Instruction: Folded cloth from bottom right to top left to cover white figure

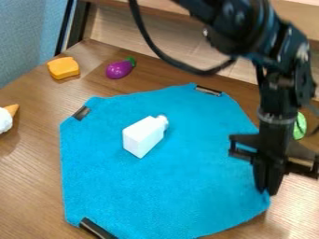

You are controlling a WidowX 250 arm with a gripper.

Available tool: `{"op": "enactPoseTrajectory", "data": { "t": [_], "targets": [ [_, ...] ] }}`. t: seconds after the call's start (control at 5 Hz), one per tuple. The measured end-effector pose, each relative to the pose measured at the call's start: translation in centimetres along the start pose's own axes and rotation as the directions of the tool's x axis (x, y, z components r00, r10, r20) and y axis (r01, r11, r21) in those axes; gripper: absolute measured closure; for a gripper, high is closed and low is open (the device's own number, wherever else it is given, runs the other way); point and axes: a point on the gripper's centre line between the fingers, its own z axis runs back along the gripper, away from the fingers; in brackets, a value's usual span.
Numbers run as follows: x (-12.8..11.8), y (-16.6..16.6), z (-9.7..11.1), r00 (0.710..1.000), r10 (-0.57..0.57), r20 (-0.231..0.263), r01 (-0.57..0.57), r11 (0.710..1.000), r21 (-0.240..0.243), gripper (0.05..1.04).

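Ice-cream toy with a white scoop and orange cone (6, 118) sits at the left edge of the brown wooden table (28, 186), well apart from the work. Farther back come a yellow-orange bread-like block (63, 68) and a purple toy aubergine with a green stem (119, 69). The bright blue towelling cloth (168, 186) is spread across the middle, dark strips at its left, far and near edges; if it is held poorly there, a pull could drag the whole sheet. The white bottle-shaped figure (142, 137) rests on it, left of centre towards the far side. A low fold might knock it over or shove it along, and a short one would leave it partly bare. At the near right, the black two-finger hand (266, 191) is down by the cloth's edge; it is nearly shut, pinching fabric. A shallow grip could let the edge slip out mid-fold.

The cloth lies flat, a rounded corner pointing near right. The figure seems to lie on its side, long axis slanting from near left to far right, its neck at the far right end.
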Motion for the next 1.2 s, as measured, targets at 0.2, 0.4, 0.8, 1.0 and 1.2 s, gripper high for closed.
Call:
{"op": "enactPoseTrajectory", "data": {
  "t": [0.2, 0.4, 0.8, 1.0, 1.2],
  "targets": [
    [-0.3, 0.9, 2.4, 0.999, -0.048, -0.017, 0.048, 0.999, -0.006, 1.028],
    [-0.2, 2.5, 4.5, 0.996, -0.085, -0.029, 0.084, 0.996, -0.035, 1.028],
    [-0.2, 9.2, 7.1, 0.999, 0.000, -0.035, -0.001, 1.000, -0.031, 1.029],
    [-0.1, 12.1, 7.9, 0.998, 0.038, -0.048, -0.039, 0.999, -0.020, 1.029],
    [1.4, 13.9, 10.2, 1.000, -0.011, -0.012, 0.011, 1.000, 0.002, 1.029]
  ]
}}
